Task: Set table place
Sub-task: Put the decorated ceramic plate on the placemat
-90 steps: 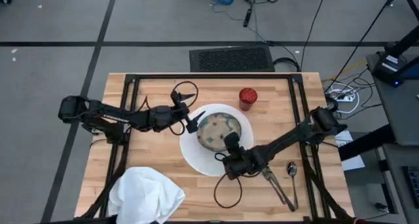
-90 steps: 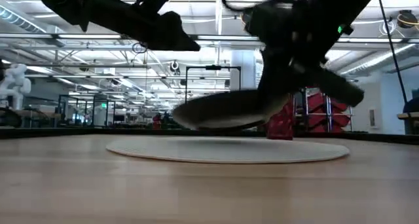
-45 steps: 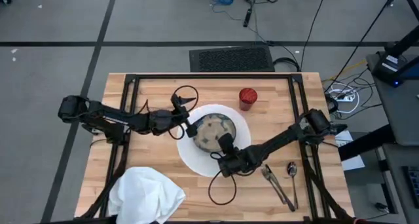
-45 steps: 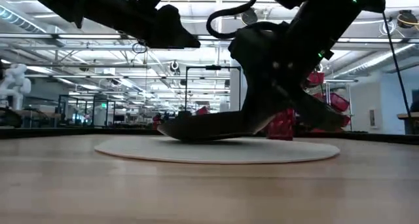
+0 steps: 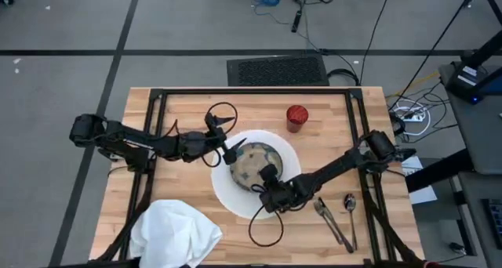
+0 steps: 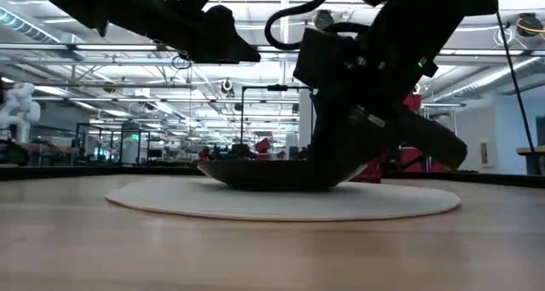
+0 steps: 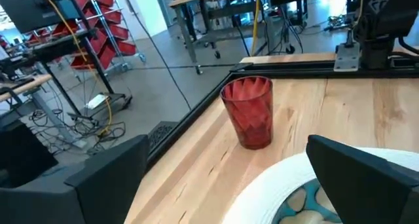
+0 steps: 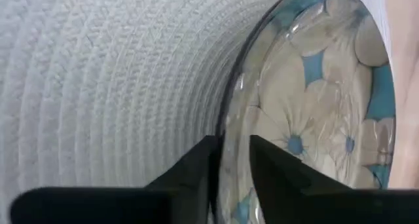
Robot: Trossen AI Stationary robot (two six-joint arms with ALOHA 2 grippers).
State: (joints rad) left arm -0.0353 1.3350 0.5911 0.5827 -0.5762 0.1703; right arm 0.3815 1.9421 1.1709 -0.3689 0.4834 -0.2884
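Bowl (image 5: pixel 252 162): round, shallow, patterned inside with pale petals and blue patches; it sits on the plate (image 5: pixel 235 199) just below frame center in the high view. In the low view it shows as a dark, flat profile resting on the pale disc.

Plate: large, round, white, with a ribbed woven texture in the right wrist view; it lies at the middle of the table (image 5: pixel 188 115).

Right gripper (image 5: pixel 267 175): at the bowl's lower edge, fingers (image 8: pixel 196 165) clamped on the rim, one inside and one outside.

Left gripper (image 5: pixel 233 146): at the bowl's upper left edge, above the plate; fingers spread apart, grasping nothing.

Cup (image 5: pixel 296 117): red, faceted, upright, in the upper right of the table, apart from the plate.

Napkin (image 5: pixel 174 233): white cloth, crumpled, at the lower left corner.

Cutlery (image 5: pixel 339 218): metal pieces, a spoon among them, lying lower right, beside the plate.

Table: pale wooden planks with black rails.

Room: grey floor with cables in the high view; a workshop hall with racks and red bins in the low view.
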